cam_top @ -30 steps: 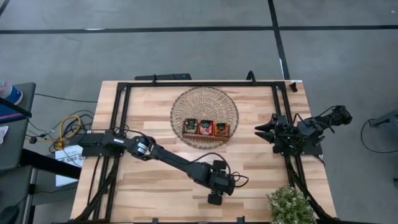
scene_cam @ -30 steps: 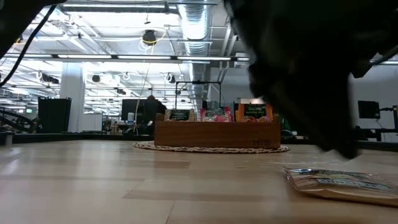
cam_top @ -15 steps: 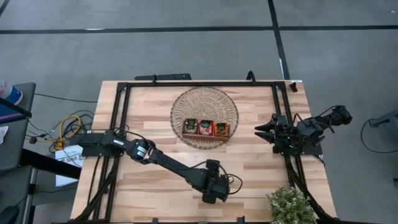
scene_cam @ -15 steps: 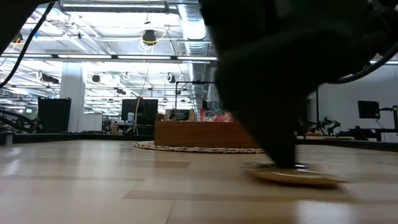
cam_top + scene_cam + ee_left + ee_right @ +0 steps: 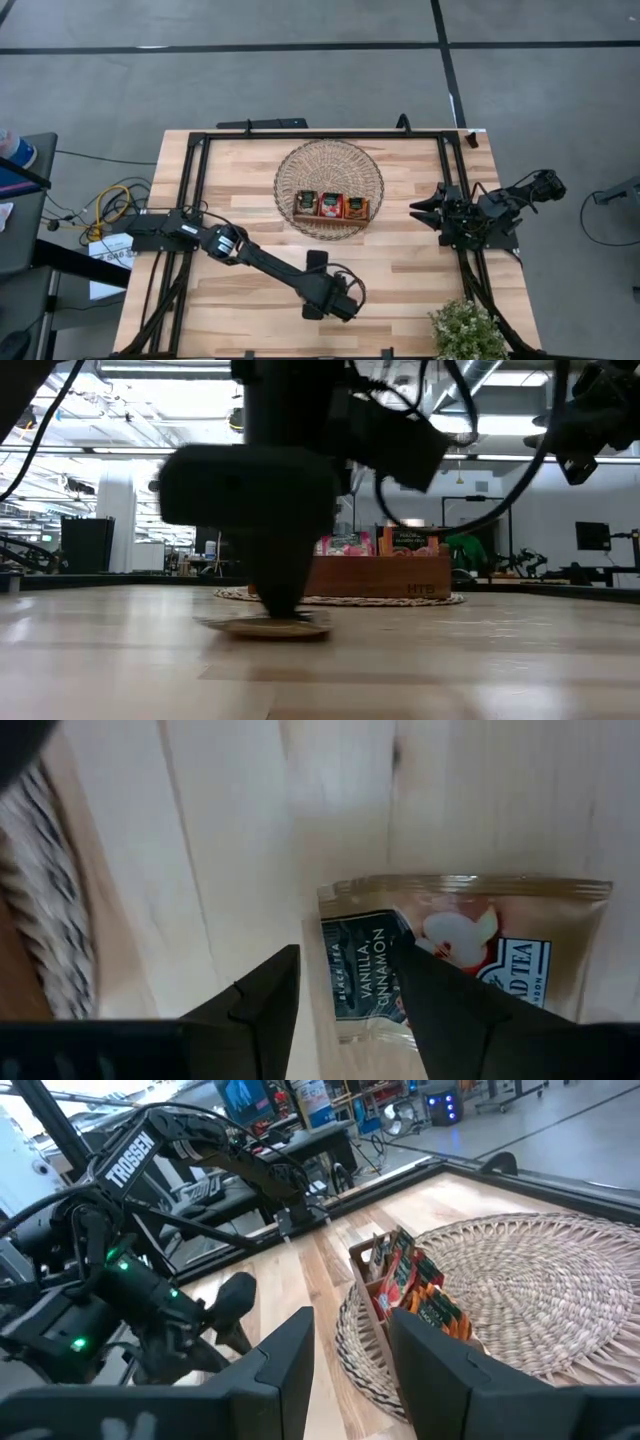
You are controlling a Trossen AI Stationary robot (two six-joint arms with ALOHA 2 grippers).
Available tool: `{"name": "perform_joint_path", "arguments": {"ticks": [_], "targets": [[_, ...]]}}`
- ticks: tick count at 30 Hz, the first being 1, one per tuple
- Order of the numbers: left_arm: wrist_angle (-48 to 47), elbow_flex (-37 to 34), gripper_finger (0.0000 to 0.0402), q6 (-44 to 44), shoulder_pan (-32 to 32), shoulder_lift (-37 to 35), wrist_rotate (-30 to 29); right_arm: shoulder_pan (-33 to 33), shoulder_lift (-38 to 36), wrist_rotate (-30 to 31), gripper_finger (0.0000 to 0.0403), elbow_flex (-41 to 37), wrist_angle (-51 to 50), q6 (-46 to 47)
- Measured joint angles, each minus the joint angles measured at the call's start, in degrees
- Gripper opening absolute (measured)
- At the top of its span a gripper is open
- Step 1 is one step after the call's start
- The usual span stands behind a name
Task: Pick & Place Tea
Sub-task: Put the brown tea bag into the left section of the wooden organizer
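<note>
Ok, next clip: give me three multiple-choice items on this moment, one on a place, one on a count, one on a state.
1. Where does the wooden tray stand?
A. on the woven mat
B. on bare table
C. beside the plant

2. How many compartments of sachets does the tray show from above?
A. one
B. three
C. five

3. How is the left pincer?
A. shut on a sachet
B. open over the vanilla cinnamon tea sachet
C. raised above the mat

Answers: 1 A, the woven mat lies under the tray. 2 B, three packs stand side by side. 3 B, the left wrist view shows both fingers spread, the sachet flat on the table beneath.
</note>
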Motion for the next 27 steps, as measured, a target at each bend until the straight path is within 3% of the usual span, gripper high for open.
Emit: {"name": "perform_joint_path", "arguments": {"ticks": [10,19,27], "targets": [[-1.07,-0.14,0.0165,-5.83,-0.04,0.01,3.13,0.0,0.0,-0.07,0.0123,0.0,-0.02,-0.02],[5.7,-0.1,0.0165,-6.01,0.12,-0.09,9.62,0.0,0.0,-0.11,0.0123,0.0,-0.02,-0.03],[6.84,-0.07,0.0164,-5.29,0.34,0.2,9.78,0.0,0.0,-0.11,0.0123,0.0,-0.04,-0.15]]}}
